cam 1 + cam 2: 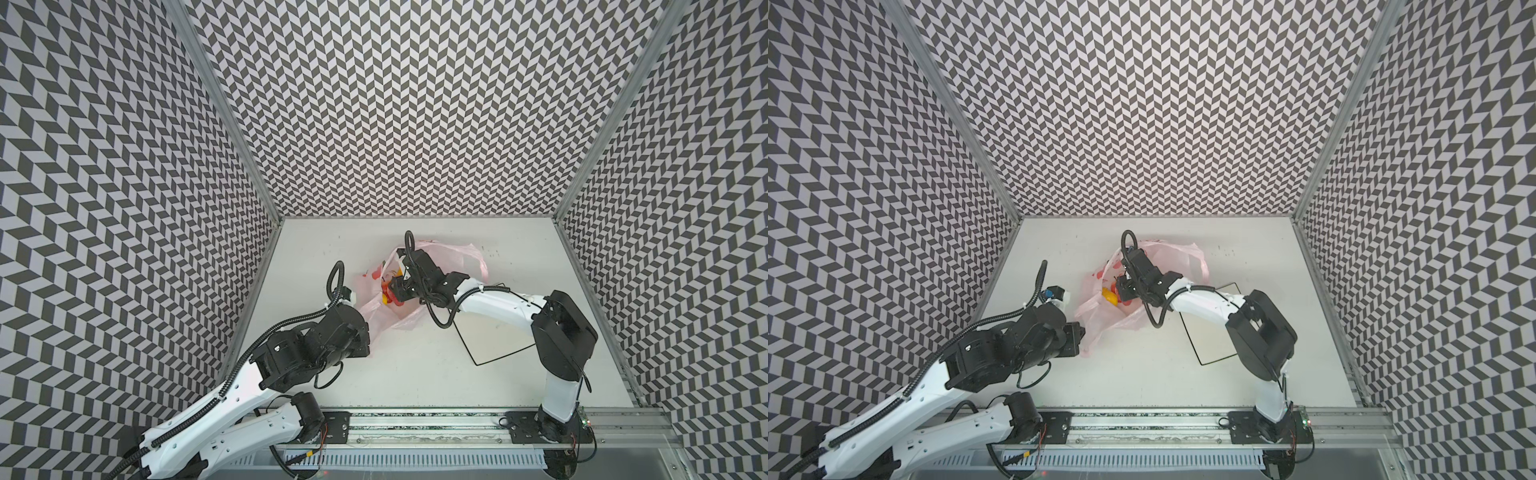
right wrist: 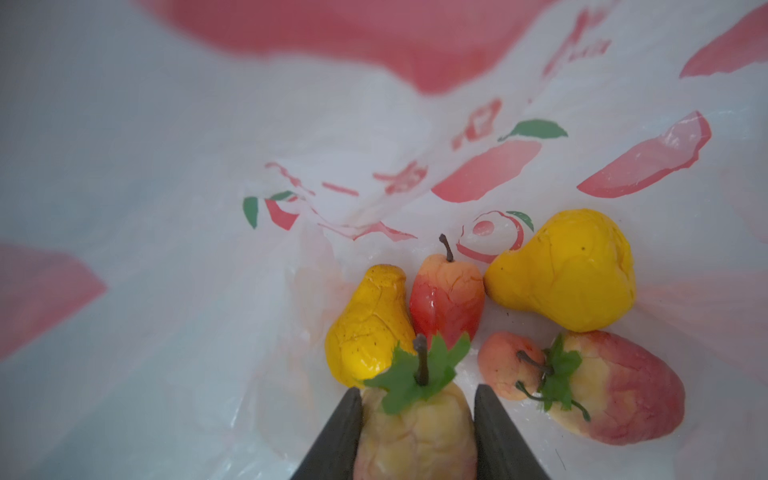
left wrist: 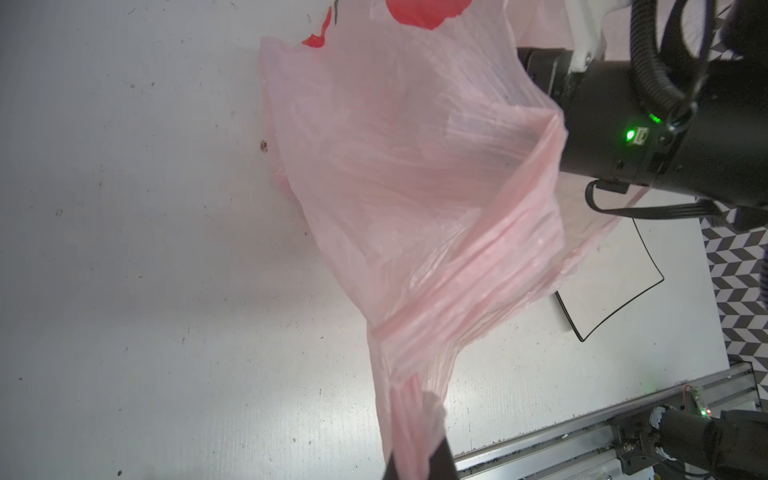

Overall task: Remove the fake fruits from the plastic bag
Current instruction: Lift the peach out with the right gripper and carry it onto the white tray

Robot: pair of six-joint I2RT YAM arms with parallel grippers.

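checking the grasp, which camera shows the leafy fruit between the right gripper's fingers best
Right wrist view: the leafy fruit fills the gap between the right gripper's fingers, close up. Both top views show only red and yellow specks in the plastic bag; the left wrist view, only bag.

R pincer (image 1: pixel 1120 294) in plastic bag (image 1: pixel 1179 257) by fake fruits (image 1: pixel 1109 296); L pincer (image 1: pixel 1082 336) at bag's near edge.

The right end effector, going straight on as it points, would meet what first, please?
The leafy-topped strawberry between its fingers, seemingly touching both; beyond it, probably the small red fruit, inside the bag.
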